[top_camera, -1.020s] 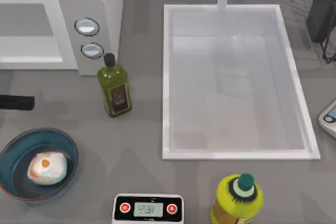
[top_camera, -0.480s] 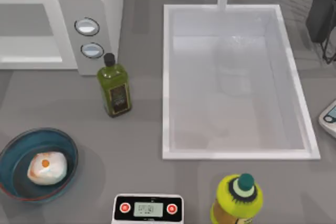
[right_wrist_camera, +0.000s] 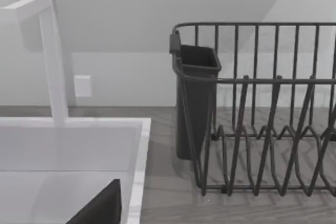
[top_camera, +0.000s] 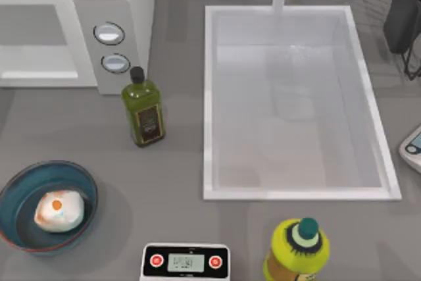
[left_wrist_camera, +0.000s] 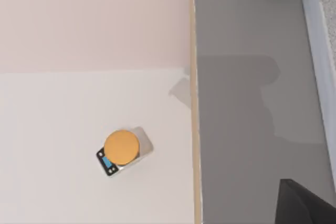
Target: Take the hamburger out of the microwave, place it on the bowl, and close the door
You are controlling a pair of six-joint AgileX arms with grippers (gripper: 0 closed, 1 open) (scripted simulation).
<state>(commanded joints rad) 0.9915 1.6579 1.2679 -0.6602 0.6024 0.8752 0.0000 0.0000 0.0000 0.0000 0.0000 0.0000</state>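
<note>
Left gripper [left_wrist_camera: 307, 205] is just a dark sliver in its wrist view, off the table's [top_camera: 177, 162] left side; can't tell its opening. Right gripper [right_wrist_camera: 100, 208], same story, parked facing the sink's [top_camera: 207, 97] far right corner. Hamburger [top_camera: 59, 210] sits in the bowl [top_camera: 26, 189], near left, so placing looks done. Farther back, the microwave [top_camera: 89, 44] cavity reads as open; I can't make out the door. Remaining step: door closing. Left arm needs to get behind the door and sweep it shut, clear of the olive oil bottle [top_camera: 145, 113].

Even, soft, bright light from above; faint shadows beside the olive oil bottle [top_camera: 143, 111] and bowl [top_camera: 85, 185]; slightly soft focus, no glare.
</note>
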